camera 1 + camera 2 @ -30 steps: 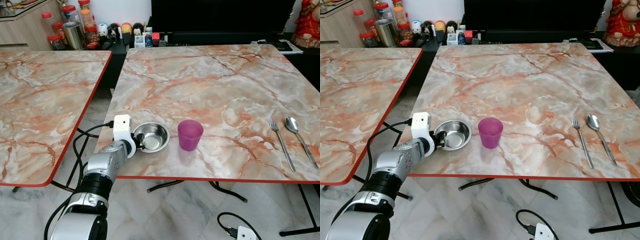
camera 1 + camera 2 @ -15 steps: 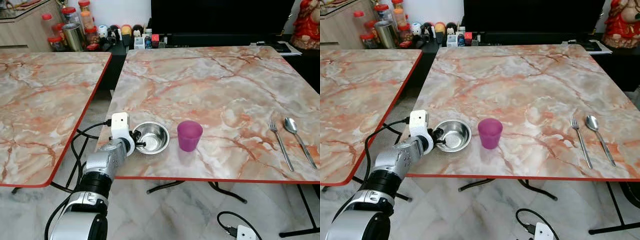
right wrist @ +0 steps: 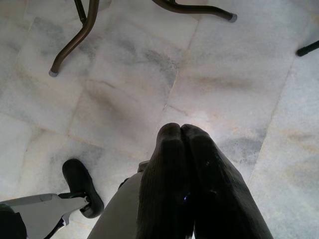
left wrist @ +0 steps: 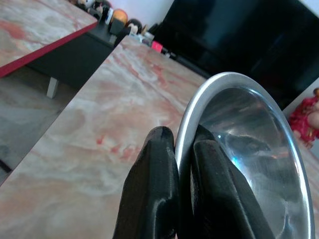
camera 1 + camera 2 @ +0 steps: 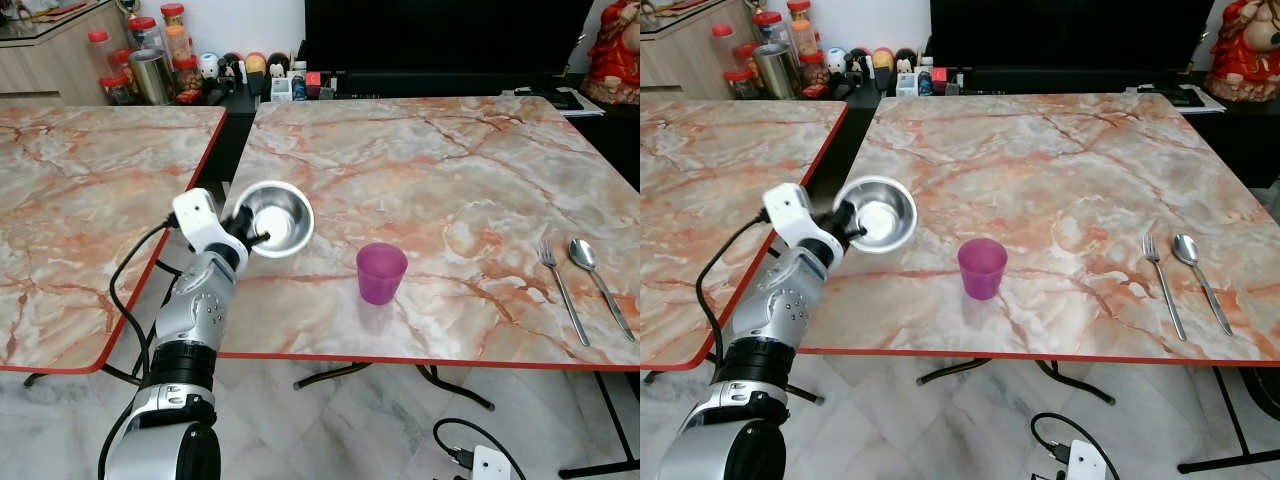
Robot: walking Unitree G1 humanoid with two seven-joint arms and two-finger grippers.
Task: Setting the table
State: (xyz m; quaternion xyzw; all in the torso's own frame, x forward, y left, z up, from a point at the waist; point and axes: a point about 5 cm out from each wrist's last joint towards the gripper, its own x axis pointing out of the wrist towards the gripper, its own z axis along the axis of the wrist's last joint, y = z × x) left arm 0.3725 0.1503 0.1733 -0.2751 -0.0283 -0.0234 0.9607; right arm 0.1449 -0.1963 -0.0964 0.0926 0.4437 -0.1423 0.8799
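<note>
My left gripper is shut on the rim of a steel bowl, which it holds tilted in the air above the near left part of the marble table. In the left wrist view the two black fingers pinch the bowl's rim between them. A purple cup stands upright on the table to the right of the bowl. A fork and a spoon lie side by side near the table's right edge. My right gripper hangs shut over the floor.
A second marble table stands to the left across a narrow gap. Jars and small items line a dark shelf behind. A cable on my right wrist camera hangs above the tiled floor in front of the table.
My left gripper has lifted the steel bowl off the table, up and slightly left, and tilted it. The cup, fork and spoon have stayed put.
</note>
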